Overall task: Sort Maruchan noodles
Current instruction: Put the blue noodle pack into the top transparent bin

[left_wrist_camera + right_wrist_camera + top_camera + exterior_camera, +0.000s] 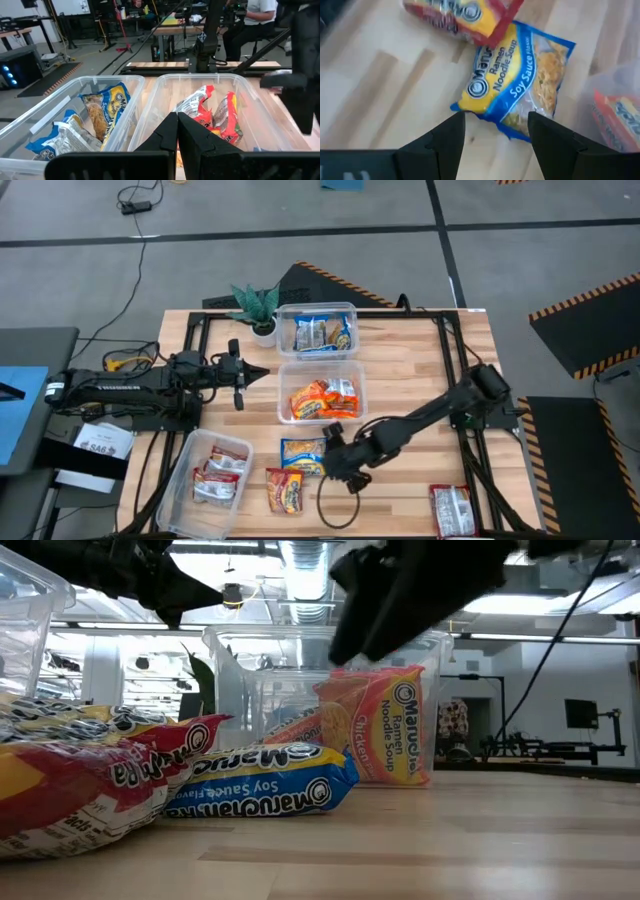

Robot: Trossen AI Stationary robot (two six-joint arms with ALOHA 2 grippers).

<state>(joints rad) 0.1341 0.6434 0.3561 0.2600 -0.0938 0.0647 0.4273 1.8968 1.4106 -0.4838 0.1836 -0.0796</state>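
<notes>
Blue-and-yellow soy sauce packet [520,80] flat on table [420,390], just in front of middle tub [322,395], red packet [284,489] beside it. Right gripper [496,125] above packet, fingers spread wide, holding nothing. Left gripper [177,131] pinched closed, empty, hovering beside tubs.

wooden table [410,360] centre of high view | three clear plastic tubs: top centre [318,311], middle [322,366], lower left [200,448] | small potted plant [257,305] upper left on table | black cable loop [337,510] bottom centre | seated person [255,22] upper right of left wrist view, possibly at a desk
</notes>
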